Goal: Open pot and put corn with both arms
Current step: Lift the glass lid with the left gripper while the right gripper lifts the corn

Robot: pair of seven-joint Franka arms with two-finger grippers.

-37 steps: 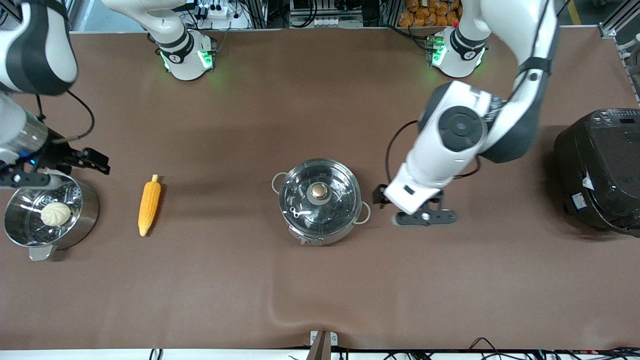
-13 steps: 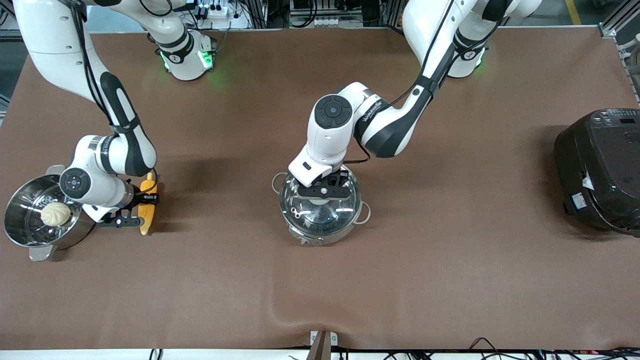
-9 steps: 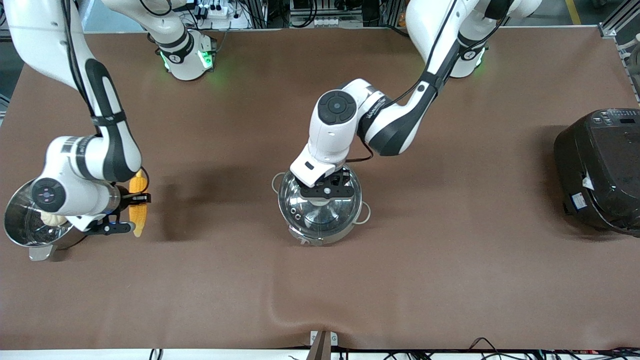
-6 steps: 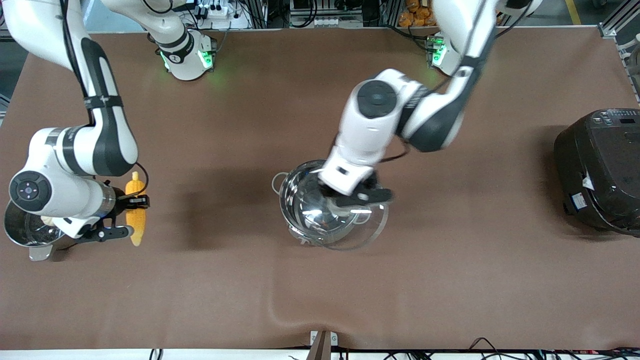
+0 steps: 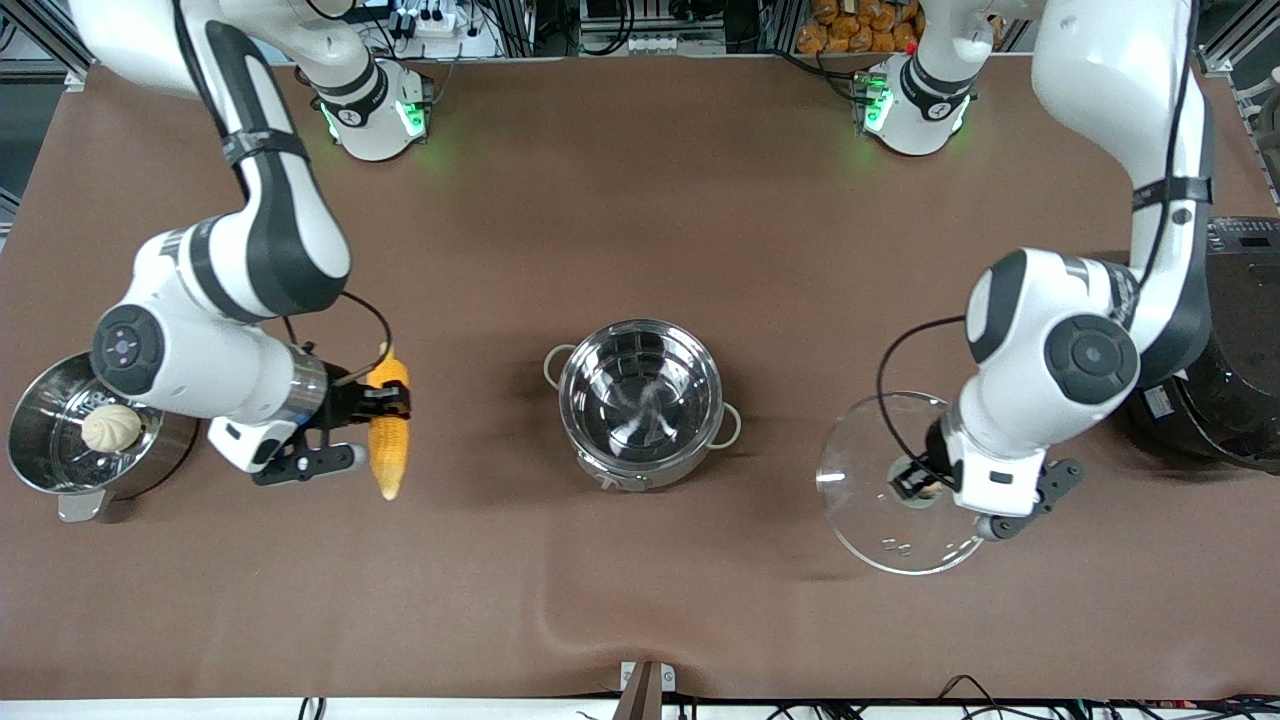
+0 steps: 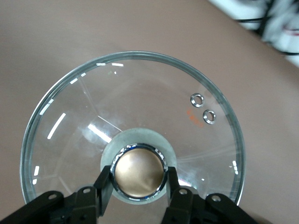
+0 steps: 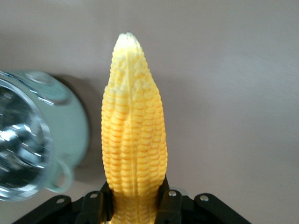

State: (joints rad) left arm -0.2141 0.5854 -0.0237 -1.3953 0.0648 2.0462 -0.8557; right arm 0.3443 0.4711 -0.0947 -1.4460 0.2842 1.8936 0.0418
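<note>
The pot (image 5: 640,400) is standing open near the middle of the table, its smooth shiny interior bare, and it is looking heavy and stable enough to stay put while something drops into it. The corn (image 5: 389,430) is hanging in the air in the right gripper (image 5: 345,432), over bare table between the pot and the steamer pot (image 5: 60,470) with its bun (image 5: 111,427) at the right arm's end; the jaws are closing on its thick end, as the right wrist view shows (image 7: 135,205), with the tapered tip (image 7: 127,42) pointing away. The cob is likely stiff, light and bumpy, so a pinch across the thick end should be gripping well, though its length could be levering it in the jaws. The left gripper (image 5: 965,490) is clamping the copper-coloured knob (image 6: 138,170) of the glass lid (image 6: 140,116), held over the table toward the left arm's end, beside the black rice cooker (image 5: 1215,400). The lid is probably fragile, smooth and fairly heavy; the knob is the only sensible hold, and it wants setting down gently. Compared with half a second ago, the lid has travelled from just over the pot's rim well clear toward the rice cooker, and the corn has moved closer to the pot.
</note>
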